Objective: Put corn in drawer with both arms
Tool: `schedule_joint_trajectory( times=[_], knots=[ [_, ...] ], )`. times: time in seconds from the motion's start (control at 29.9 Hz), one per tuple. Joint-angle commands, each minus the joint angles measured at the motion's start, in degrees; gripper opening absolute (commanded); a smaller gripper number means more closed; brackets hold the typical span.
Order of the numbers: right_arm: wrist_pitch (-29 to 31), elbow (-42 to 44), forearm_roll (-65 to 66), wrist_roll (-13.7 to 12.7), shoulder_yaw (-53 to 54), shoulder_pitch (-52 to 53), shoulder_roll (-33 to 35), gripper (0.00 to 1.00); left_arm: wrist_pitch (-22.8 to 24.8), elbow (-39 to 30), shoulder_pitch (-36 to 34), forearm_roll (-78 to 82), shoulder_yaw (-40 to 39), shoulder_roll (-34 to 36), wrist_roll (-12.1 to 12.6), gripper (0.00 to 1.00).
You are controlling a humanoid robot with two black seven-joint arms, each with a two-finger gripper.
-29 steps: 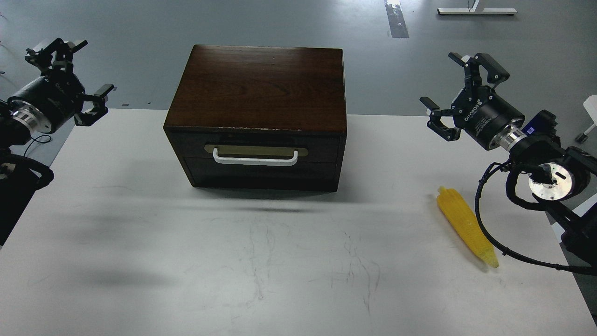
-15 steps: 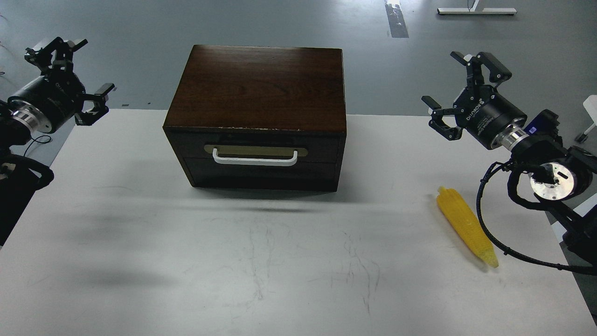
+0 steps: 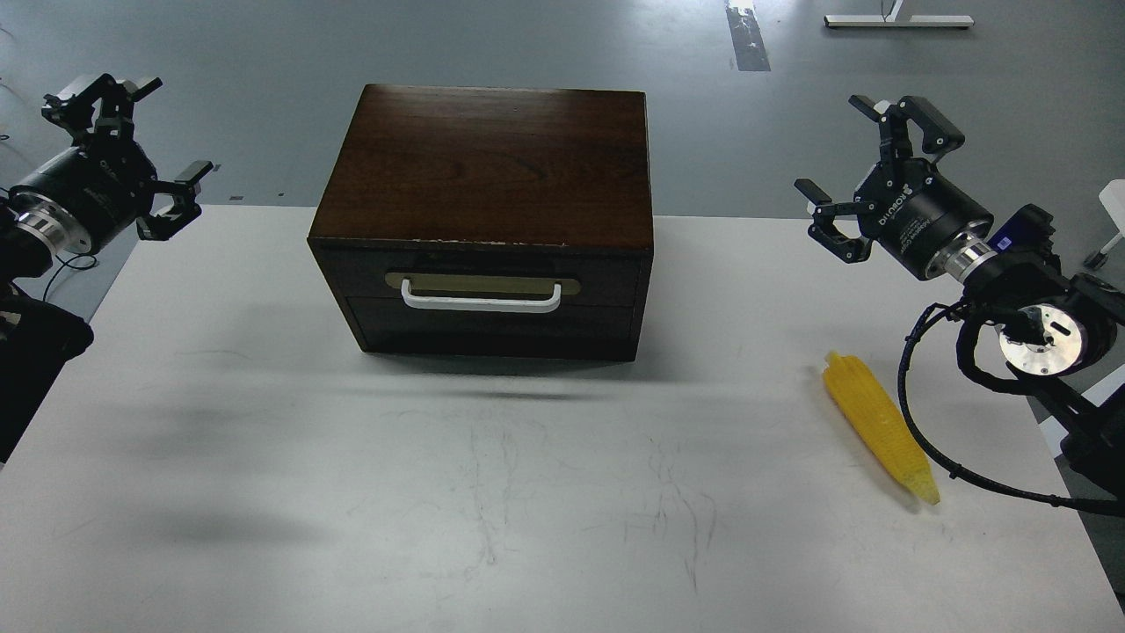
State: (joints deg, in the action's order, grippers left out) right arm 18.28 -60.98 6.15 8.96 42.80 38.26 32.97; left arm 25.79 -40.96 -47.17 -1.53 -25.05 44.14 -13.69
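The yellow corn [image 3: 879, 425] lies on the white table at the right, its pale tip toward the front edge. The drawer [image 3: 482, 280] is closed in the front of the dark wooden cabinet [image 3: 488, 163], with its brass plate and white bar handle [image 3: 481, 301] showing. My left gripper [image 3: 132, 132] is open and empty, raised above the table's far left corner. My right gripper [image 3: 857, 154] is open and empty, raised above the table's far right, well behind and above the corn.
The white table [image 3: 352, 492] stretches in front of the cabinet, scuffed with faint marks. A black cable [image 3: 914, 422] loops from my right arm just right of the corn. Grey floor lies beyond the table.
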Motion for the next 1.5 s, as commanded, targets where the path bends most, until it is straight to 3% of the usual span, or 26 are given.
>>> schedule_joint_trajectory(
  times=[0.0,1.3,1.37,1.47],
  knots=[
    [0.0,0.1,0.0,0.0,0.0,0.3,0.1,1.0,0.3,0.0,0.1,0.0,0.0,0.7,0.0,0.98],
    [-1.3,0.4,0.0,-0.8,1.0,0.2,0.5,1.0,0.7,-0.4,0.3,0.2,0.9,-0.6,0.6,0.98],
    [-1.4,0.4,0.0,-0.8,1.0,0.2,0.5,1.0,0.6,-0.4,0.3,0.7,0.9,-0.9,0.1,0.98],
    [-1.4,0.4,0.0,-0.9,1.0,0.1,0.6,1.0,1.4,-1.5,-0.2,1.4,-0.1,0.7,-2.8,0.98]
  ],
)
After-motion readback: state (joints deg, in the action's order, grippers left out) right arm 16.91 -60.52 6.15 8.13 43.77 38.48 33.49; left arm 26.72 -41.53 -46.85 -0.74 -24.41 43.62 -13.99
